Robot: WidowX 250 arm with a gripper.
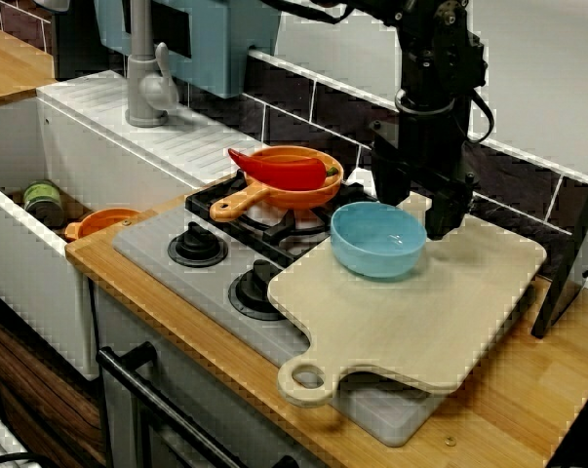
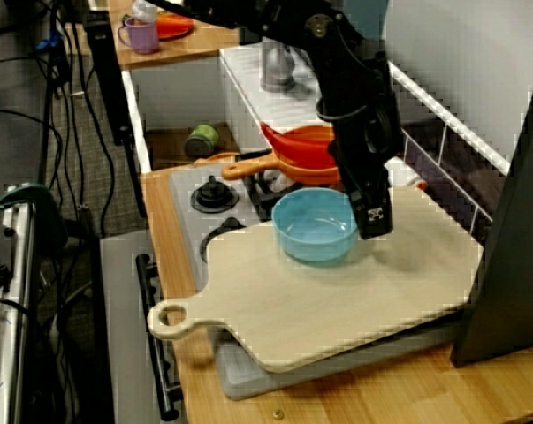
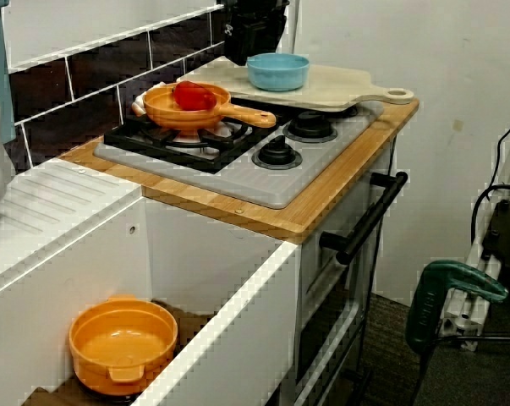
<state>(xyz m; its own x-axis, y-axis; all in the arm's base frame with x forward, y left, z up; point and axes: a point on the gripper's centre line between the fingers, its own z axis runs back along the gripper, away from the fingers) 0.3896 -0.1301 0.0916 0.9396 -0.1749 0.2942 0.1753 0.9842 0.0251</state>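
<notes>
In the front view my black gripper [image 1: 417, 207] hangs low over the far part of a pale wooden cutting board [image 1: 420, 327]. It is just behind and to the right of a light blue bowl [image 1: 378, 238]. Its two fingers stand apart with nothing held between them, so it is open. The bowl sits upright and empty on the board. From the side view the gripper [image 2: 373, 219] is close against the bowl [image 2: 315, 226] on its right rim. The view from the sink end shows the bowl [image 3: 277, 70] on the board [image 3: 343, 85], with the arm dark behind it.
An orange pan [image 1: 292, 185] holding a red pepper [image 1: 279, 170] sits on the back burner. The board overhangs the grey stove [image 1: 157, 255] with its knobs [image 1: 197, 244]. The sink holds an orange bowl [image 3: 123, 347] and a green can [image 1: 42, 201]. A grey faucet [image 1: 145, 83] and a tiled wall stand behind.
</notes>
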